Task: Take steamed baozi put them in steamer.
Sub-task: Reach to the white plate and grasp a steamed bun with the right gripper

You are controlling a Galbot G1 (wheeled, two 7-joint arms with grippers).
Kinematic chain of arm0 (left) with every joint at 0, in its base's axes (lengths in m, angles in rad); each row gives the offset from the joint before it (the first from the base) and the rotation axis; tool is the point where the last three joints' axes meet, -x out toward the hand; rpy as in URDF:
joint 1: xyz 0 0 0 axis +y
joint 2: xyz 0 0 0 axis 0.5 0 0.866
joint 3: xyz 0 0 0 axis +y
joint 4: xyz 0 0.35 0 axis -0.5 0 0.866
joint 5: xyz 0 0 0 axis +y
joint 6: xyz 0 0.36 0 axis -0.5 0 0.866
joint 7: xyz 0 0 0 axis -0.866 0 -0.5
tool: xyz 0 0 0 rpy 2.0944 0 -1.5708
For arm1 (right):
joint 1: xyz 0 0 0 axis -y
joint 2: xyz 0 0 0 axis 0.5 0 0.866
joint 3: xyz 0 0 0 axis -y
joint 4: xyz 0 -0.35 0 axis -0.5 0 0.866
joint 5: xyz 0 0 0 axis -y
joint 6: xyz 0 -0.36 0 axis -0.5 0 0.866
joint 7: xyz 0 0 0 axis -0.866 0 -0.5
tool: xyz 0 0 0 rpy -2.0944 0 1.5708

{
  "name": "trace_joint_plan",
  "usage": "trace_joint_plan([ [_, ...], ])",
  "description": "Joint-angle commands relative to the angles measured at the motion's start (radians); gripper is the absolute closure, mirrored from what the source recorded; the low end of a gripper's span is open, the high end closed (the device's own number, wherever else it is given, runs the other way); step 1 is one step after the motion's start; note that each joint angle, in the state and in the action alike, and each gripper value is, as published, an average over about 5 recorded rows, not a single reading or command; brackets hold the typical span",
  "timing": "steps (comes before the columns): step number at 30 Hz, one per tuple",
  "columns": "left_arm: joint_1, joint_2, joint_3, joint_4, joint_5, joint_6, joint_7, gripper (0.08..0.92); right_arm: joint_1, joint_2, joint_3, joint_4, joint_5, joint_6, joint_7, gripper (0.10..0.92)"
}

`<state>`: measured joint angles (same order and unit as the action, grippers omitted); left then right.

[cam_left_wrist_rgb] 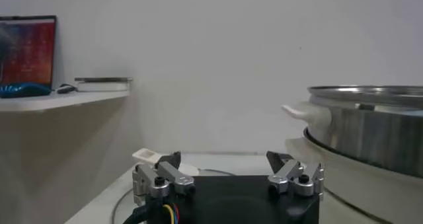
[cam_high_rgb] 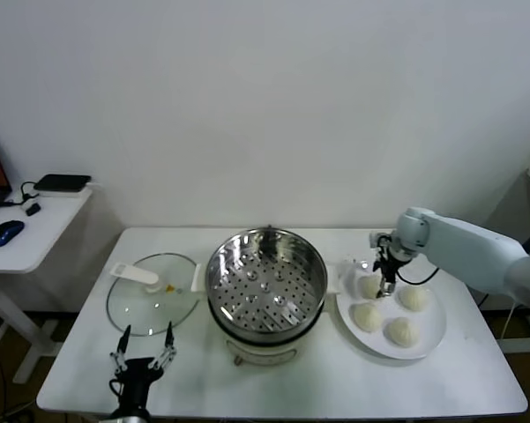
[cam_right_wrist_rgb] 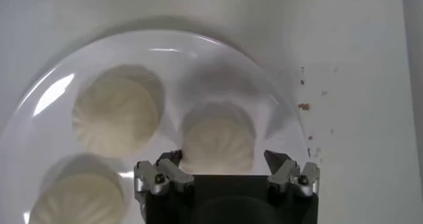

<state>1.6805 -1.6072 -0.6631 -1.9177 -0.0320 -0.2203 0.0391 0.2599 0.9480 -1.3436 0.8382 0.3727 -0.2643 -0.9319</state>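
- Head view takes in the whole table [cam_high_rgb: 273, 388]: steamer [cam_high_rgb: 266, 286] in the middle with its holed tray bare, glass lid [cam_high_rgb: 153, 295] lying flat to its left, white plate [cam_high_rgb: 430, 335] to its right carrying four buns [cam_high_rgb: 399, 331].
- Head view alone shows the right gripper [cam_high_rgb: 387, 284] hanging over the plate's near-steamer side, above the bun [cam_high_rgb: 370, 286] closest to the pot; whether it touches is hard to tell from here.
- Right wrist view looks straight down: right gripper [cam_right_wrist_rgb: 225, 166] with fingers spread wide, that bun [cam_right_wrist_rgb: 218, 139] lying between the two tips, seemingly ungripped. A second bun [cam_right_wrist_rgb: 115, 116] sits beside it, a third [cam_right_wrist_rgb: 76, 199] at the edge; the fourth is out of this view.
- Left wrist view shows what the others miss: the steamer's [cam_left_wrist_rgb: 370, 123] steel wall and white handle from the side, at about rim height.
- Left gripper [cam_high_rgb: 143, 354] waits at the front edge near the lid, fingers wide and holding nothing.
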Motion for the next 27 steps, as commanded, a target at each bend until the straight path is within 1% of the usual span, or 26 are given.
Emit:
trace_joint_plan([
  [1, -0.004, 0.015, -0.002, 0.006, 0.000, 0.004, -0.001, 0.177, -0.007, 0.021, 0.004, -0.026, -0.005, 0.004, -0.006, 0.205],
  [7, -0.003, 0.019, -0.002, 0.003, 0.000, 0.004, -0.002, 0.177, -0.001, 0.015, -0.006, -0.014, -0.001, 0.003, -0.008, 0.288],
  [20, 0.000, 0.020, -0.003, 0.003, 0.000, 0.001, -0.007, 0.177, 0.047, -0.004, -0.050, 0.027, 0.016, 0.001, -0.025, 0.316],
  [23, 0.002, 0.019, -0.003, 0.004, 0.000, -0.002, -0.009, 0.177, 0.050, -0.003, -0.054, 0.027, 0.019, 0.001, -0.027, 0.342],
  [27, 0.005, 0.019, -0.005, 0.002, 0.000, -0.005, -0.009, 0.177, 0.052, -0.005, -0.053, 0.030, 0.018, 0.001, -0.025, 0.396],
])
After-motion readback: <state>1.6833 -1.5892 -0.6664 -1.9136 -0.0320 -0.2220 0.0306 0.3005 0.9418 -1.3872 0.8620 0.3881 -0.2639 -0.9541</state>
